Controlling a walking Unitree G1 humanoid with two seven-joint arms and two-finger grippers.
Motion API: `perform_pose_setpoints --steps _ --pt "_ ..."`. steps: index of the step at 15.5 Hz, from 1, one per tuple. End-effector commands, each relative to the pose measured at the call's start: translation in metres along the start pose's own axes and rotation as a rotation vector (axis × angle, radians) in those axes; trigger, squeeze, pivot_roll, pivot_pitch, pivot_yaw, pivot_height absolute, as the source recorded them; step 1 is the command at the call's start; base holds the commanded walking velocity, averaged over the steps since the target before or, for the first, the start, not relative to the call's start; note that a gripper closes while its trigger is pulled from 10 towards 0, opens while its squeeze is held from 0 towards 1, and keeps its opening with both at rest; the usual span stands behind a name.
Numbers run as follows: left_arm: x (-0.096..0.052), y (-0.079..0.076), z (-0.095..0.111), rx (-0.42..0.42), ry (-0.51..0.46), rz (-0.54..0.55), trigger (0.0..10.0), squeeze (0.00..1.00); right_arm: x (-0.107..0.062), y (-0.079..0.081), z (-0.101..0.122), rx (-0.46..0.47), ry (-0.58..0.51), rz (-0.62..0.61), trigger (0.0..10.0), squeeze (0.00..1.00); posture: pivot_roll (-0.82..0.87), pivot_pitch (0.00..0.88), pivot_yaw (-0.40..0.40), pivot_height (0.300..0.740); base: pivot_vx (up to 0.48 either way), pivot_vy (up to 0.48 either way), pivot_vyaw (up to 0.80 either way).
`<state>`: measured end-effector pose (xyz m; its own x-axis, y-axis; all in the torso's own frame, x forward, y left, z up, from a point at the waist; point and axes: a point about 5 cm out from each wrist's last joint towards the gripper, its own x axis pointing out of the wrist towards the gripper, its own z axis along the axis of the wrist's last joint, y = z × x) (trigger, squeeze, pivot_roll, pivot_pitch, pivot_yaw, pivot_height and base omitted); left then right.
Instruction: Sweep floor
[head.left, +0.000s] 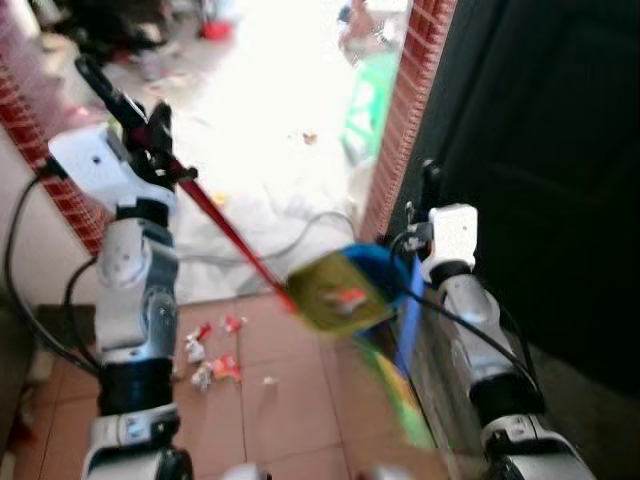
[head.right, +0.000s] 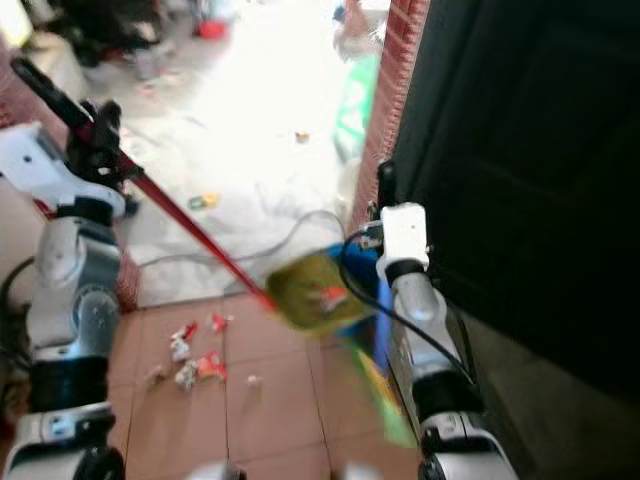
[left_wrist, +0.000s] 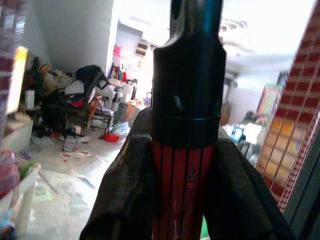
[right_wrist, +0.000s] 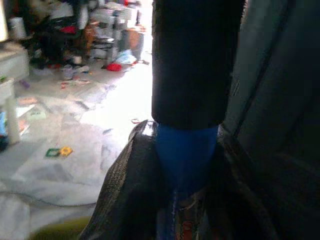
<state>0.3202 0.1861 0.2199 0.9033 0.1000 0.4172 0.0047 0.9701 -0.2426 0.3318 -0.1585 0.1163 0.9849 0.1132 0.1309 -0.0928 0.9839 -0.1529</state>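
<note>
Left eye view: our left gripper (head.left: 150, 135) is closed tight around the red dustpan handle (head.left: 215, 215). The stick slants down and away from it to the yellow-green dustpan (head.left: 340, 293), blurry, out in front. Our right gripper (head.left: 428, 195) is closed around the blue handle (head.left: 408, 310), with the dustpan just beside it. Below our left gripper, small bits of trash (head.left: 212, 355) lie on the tile floor (head.left: 290, 420). A dark door (head.left: 560, 180) stands right beside our right gripper.
</note>
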Motion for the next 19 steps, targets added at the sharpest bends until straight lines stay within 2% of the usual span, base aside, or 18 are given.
perform_pose_setpoints --steps 1,11,15,19 --pt "0.004 -0.011 0.012 -0.036 -0.068 -0.037 10.0 0.0 0.002 -0.011 0.008 -0.03 -0.035 -0.029 10.0 0.0 -0.08 0.0 0.022 0.74 0.465 0.0 0.0" --pt "0.004 -0.016 0.006 -0.034 -0.048 -0.054 10.0 0.0 -0.001 -0.011 0.004 -0.029 -0.016 -0.037 10.0 0.0 -0.09 0.0 0.022 0.74 0.46 0.0 0.0" --pt "0.003 -0.019 0.002 -0.017 -0.034 -0.076 10.0 0.0 -0.001 -0.011 0.004 -0.035 -0.014 -0.03 10.0 0.0 -0.09 0.0 0.017 0.74 0.0 0.0 0.0" --pt "0.008 -0.026 0.009 0.029 -0.062 -0.126 10.0 0.0 0.0 -0.012 0.005 -0.038 -0.015 -0.028 10.0 0.0 -0.09 0.0 0.017 0.74 0.0 0.0 0.0"
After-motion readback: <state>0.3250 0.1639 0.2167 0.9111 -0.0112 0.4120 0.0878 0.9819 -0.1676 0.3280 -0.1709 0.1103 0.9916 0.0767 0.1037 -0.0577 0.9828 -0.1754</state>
